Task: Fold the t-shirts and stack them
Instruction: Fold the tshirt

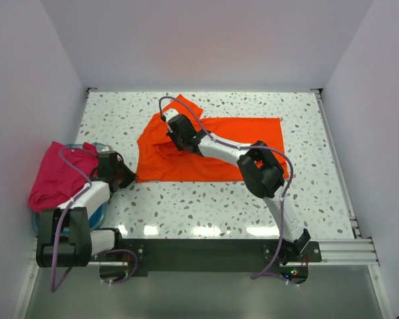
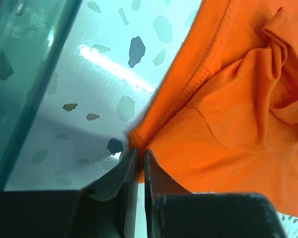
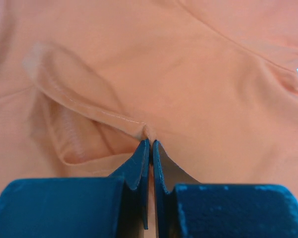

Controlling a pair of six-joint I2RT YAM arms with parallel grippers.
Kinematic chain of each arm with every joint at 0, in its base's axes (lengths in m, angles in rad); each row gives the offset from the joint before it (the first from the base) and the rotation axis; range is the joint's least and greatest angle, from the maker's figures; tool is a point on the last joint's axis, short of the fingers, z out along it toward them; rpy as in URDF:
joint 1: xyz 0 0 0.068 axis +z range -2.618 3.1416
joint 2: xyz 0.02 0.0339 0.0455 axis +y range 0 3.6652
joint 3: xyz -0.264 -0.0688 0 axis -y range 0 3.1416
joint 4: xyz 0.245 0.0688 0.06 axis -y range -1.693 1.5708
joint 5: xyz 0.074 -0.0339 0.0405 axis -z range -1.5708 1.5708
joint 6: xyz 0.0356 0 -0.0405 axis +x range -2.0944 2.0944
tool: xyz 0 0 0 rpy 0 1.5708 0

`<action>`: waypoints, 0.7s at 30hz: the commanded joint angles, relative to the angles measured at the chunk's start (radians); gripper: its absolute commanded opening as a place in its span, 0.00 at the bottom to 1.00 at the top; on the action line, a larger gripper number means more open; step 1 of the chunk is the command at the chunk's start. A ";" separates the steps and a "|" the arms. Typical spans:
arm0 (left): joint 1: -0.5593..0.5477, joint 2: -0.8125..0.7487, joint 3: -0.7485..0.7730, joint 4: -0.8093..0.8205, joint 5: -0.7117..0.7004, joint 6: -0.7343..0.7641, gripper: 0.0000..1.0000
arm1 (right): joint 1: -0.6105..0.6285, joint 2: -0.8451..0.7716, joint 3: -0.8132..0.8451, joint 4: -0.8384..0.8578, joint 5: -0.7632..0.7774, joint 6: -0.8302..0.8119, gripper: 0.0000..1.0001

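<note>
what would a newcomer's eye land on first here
The vivid orange t-shirt spread across the middle of the speckled table stands out first. The right gripper pinches a fold in its cloth and the left gripper is closed on one corner of it. Next comes a pink t-shirt heaped over a pale blue tub at the table's left edge.
</note>
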 commanded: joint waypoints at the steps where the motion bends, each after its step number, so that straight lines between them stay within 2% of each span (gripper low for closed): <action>1: 0.008 -0.007 0.004 0.001 -0.014 0.011 0.12 | -0.030 0.019 0.053 -0.020 0.003 0.017 0.01; 10: 0.008 -0.002 0.002 0.002 -0.011 0.011 0.02 | -0.078 0.030 0.036 -0.028 -0.017 0.086 0.04; 14: 0.008 -0.002 0.001 -0.002 -0.013 0.011 0.01 | -0.093 0.020 0.036 -0.031 -0.014 0.112 0.28; 15: 0.008 -0.004 0.002 -0.004 -0.011 0.009 0.00 | -0.099 0.007 0.036 -0.034 -0.012 0.120 0.42; 18: 0.008 -0.008 -0.004 -0.001 -0.008 0.005 0.00 | -0.144 -0.039 0.044 -0.083 -0.011 0.175 0.68; 21: 0.008 -0.014 -0.006 0.002 -0.002 0.000 0.00 | -0.210 -0.096 0.035 -0.173 0.020 0.247 0.74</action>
